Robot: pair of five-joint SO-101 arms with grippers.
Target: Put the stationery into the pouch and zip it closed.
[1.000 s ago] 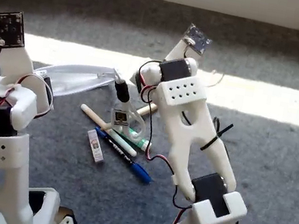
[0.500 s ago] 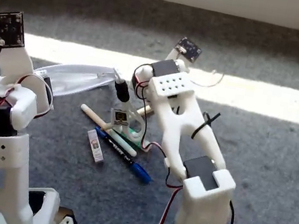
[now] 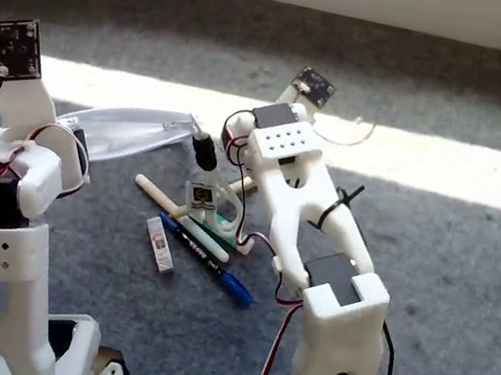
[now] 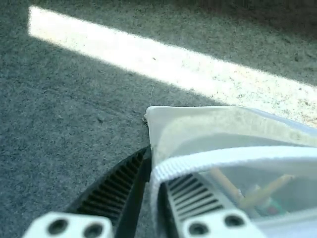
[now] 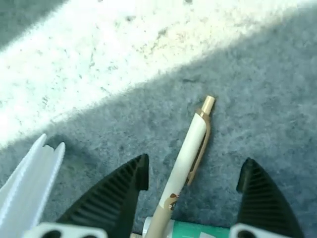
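Note:
A clear pouch (image 3: 135,130) is held up above the grey carpet, and my left gripper (image 4: 153,168) is shut on its white zip edge (image 4: 208,161) at the end near the left arm. Loose stationery lies beside it: a cream pen with a gold clip (image 5: 188,148), another cream pen (image 3: 166,200), a green pen (image 3: 220,236), a blue pen (image 3: 213,266) and a small white eraser box (image 3: 161,245). My right gripper (image 5: 195,162) is open, its fingers on either side of the gold-clip pen, just above it. The pouch's edge (image 5: 29,188) is beside it.
A bright strip of sunlight (image 3: 446,167) crosses the carpet behind the arms. The right arm's white body (image 3: 297,195) covers part of the stationery in the high view. Open carpet (image 3: 466,281) lies to the right.
The right arm has dropped lower over the pens. The left arm and the pouch have stayed put.

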